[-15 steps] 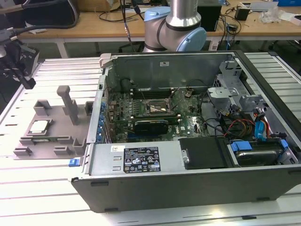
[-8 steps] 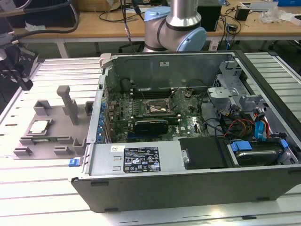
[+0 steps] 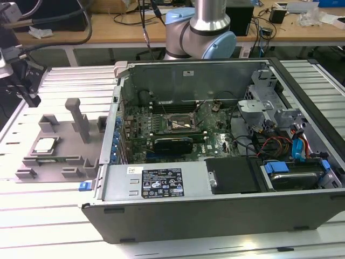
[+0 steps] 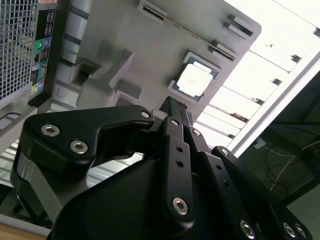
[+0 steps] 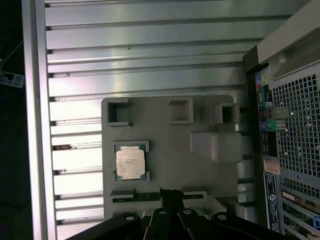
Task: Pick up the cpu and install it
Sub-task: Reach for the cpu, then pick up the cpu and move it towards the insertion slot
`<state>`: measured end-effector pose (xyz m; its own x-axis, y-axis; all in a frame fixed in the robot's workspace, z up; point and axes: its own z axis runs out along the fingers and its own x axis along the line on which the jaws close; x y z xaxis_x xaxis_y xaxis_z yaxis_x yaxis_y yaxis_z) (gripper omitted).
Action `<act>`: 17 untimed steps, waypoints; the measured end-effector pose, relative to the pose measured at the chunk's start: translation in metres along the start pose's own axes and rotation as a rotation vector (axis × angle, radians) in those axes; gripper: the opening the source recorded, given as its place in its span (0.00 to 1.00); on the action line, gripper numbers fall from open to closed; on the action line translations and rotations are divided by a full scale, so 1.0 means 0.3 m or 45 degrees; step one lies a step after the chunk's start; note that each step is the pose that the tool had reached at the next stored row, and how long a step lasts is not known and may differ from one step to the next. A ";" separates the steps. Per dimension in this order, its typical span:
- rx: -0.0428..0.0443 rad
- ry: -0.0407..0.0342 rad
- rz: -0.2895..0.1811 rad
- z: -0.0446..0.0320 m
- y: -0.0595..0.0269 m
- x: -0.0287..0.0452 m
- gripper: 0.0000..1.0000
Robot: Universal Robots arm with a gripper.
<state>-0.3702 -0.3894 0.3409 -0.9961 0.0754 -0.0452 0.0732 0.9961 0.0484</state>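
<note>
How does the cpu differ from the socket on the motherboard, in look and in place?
The cpu has a shiny silver top; the socket is dark with a metal frame. The cpu lies on the grey tray, outside the computer case; the socket sits inside the case, on the motherboard. Both are square and lie flat.

- Small flat square cpu (image 3: pixel 45 144) (image 4: pixel 195 80) (image 5: pixel 130 161), seated in the tray: silver-grey metal top, smooth, bright sheen; thin dark blue-green edge.
- Flat grey plastic tray with upright blocks (image 3: pixel 60 157) (image 5: pixel 165 145): matt, smooth, moulded.
- Ribbed silver metal table (image 3: pixel 161 243) (image 5: pixel 140 50), under the tray: brushed, strongly reflective slats.
- Open grey sheet-metal computer case (image 3: pixel 108 189), beside the tray: dull satin walls, perforated mesh panel (image 5: pixel 295 115), glossy paper label (image 3: pixel 161 183).
- Black gripper (image 4: pixel 172 106) (image 5: pixel 170 192), above the tray: matt links, shiny steel screw heads (image 4: pixel 79 146).
</note>
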 end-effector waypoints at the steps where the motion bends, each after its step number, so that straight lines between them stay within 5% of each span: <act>1: 0.000 0.0001 0.000 0.006 0.004 0.003 0.11; 9: 0.000 0.0002 0.000 0.084 0.022 0.052 0.11; 17: 0.000 0.0002 0.000 0.090 0.022 0.057 0.11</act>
<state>-0.3855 -0.3803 0.3136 -0.9961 0.0753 -0.0451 0.0731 0.9961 0.0484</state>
